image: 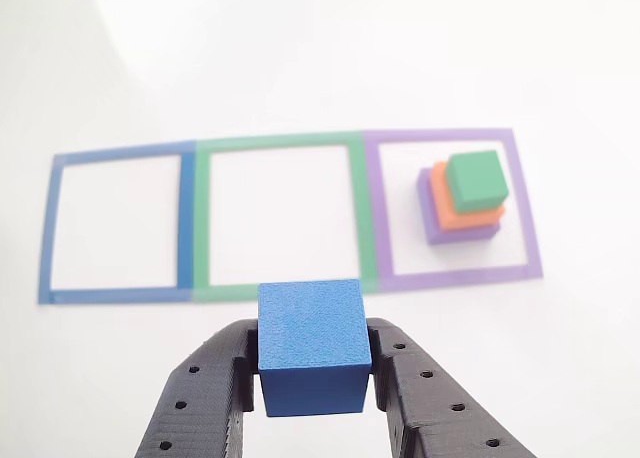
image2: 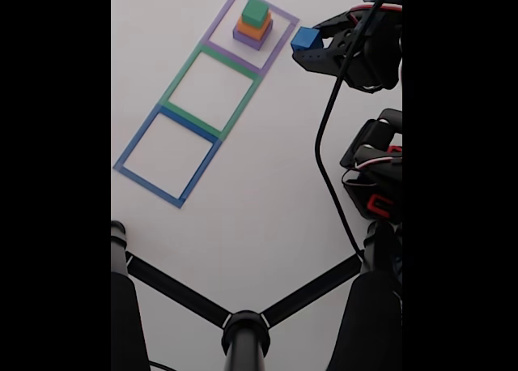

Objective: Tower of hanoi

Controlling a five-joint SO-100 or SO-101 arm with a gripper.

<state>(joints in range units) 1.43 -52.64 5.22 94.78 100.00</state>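
My gripper [image: 312,363] is shut on the small blue cube [image: 312,346], held above the white table in front of the taped squares. In the fixed view the same blue cube [image2: 306,38] sits in the gripper [image2: 308,44] to the right of the purple outline. Inside the purple taped square [image: 452,275] stands a stack: the green block [image: 476,179] on the orange block [image: 455,216] on the purple block [image: 458,234]. The fixed view shows that stack with the green block [image2: 255,13] on top, at the far end of the row.
Three taped outlines lie in a row: blue [image: 185,218], green [image: 282,145] and purple. The blue [image2: 168,155] and green [image2: 212,83] squares hold nothing. A black cable [image2: 324,144] hangs by the arm, and a black stand [image2: 244,330] crosses the bottom of the fixed view.
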